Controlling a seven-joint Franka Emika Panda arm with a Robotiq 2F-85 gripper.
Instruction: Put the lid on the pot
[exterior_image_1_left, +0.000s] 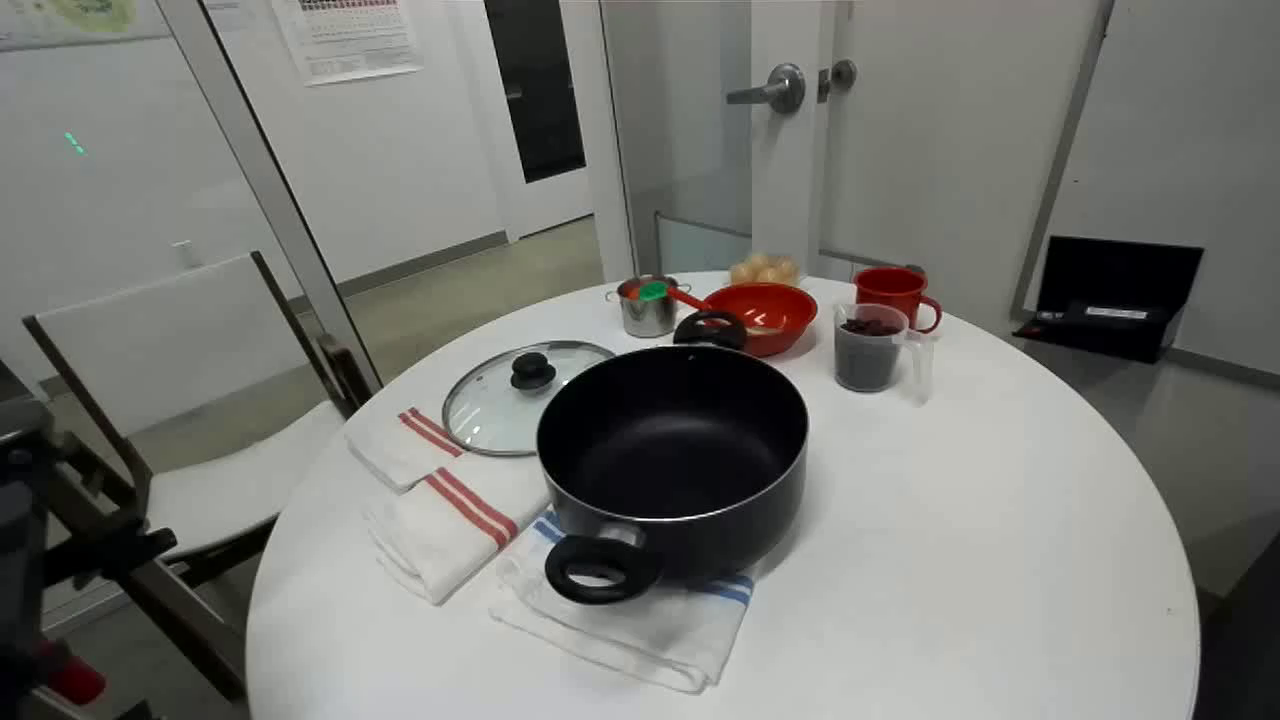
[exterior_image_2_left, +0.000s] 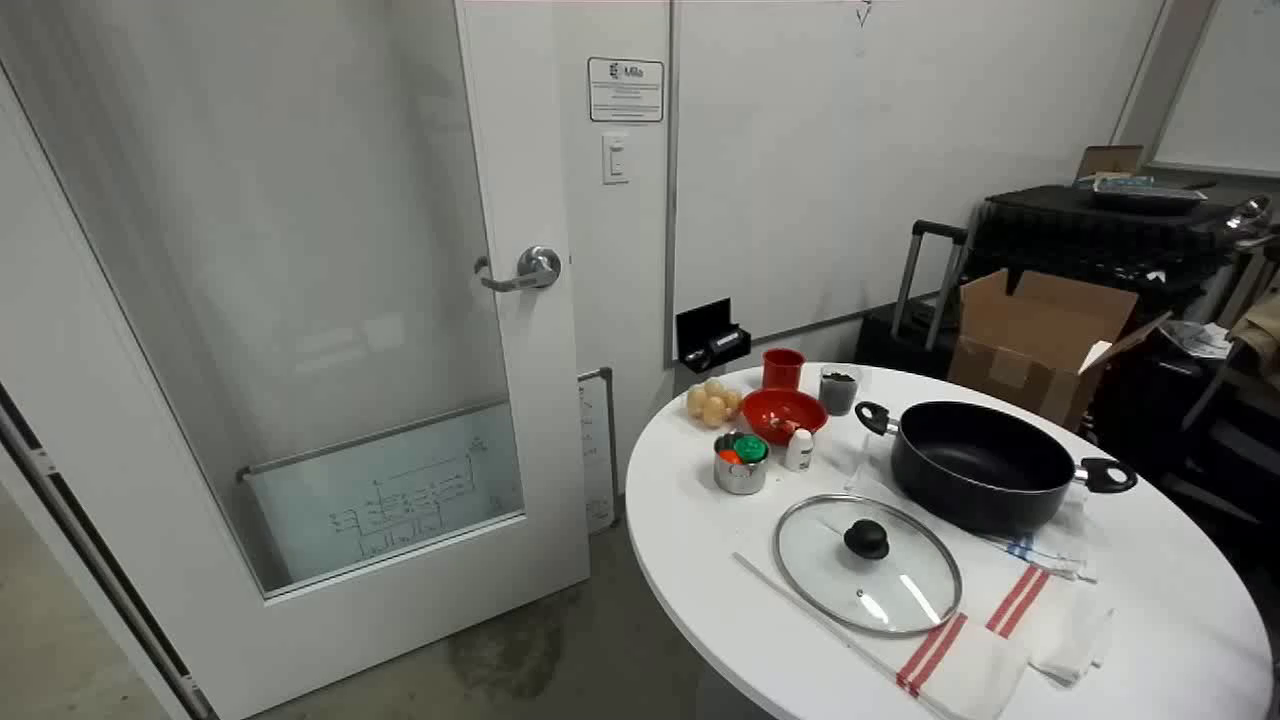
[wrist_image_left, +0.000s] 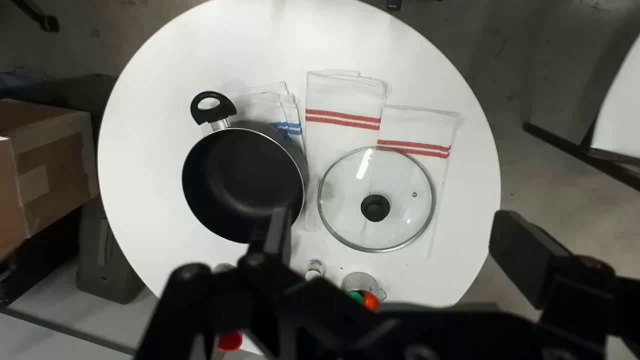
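The pot is wide, black and uncovered, and stands upright on the round white table, partly on a blue-striped towel, in both exterior views (exterior_image_1_left: 680, 440) (exterior_image_2_left: 980, 480) and in the wrist view (wrist_image_left: 240, 175). The clear glass lid (exterior_image_2_left: 815, 570) with a metal rim and black knob lies knob up beside the pot, partly on red-striped towels (exterior_image_1_left: 490, 405) (wrist_image_left: 345, 190). My gripper (wrist_image_left: 392, 240) is open and empty, fingers wide apart, high above the table in the wrist view. Its left finger overlaps the pot's edge in that picture. It does not clearly show in the exterior views.
Near the lid and pot stand a small steel pot with red and green items (exterior_image_2_left: 740, 470), a white bottle (exterior_image_2_left: 800, 450) and a red bowl (exterior_image_2_left: 765, 405). A red mug (exterior_image_1_left: 890, 285), a clear measuring cup (exterior_image_1_left: 868, 355) and round pale items (exterior_image_2_left: 712, 402) are beyond.
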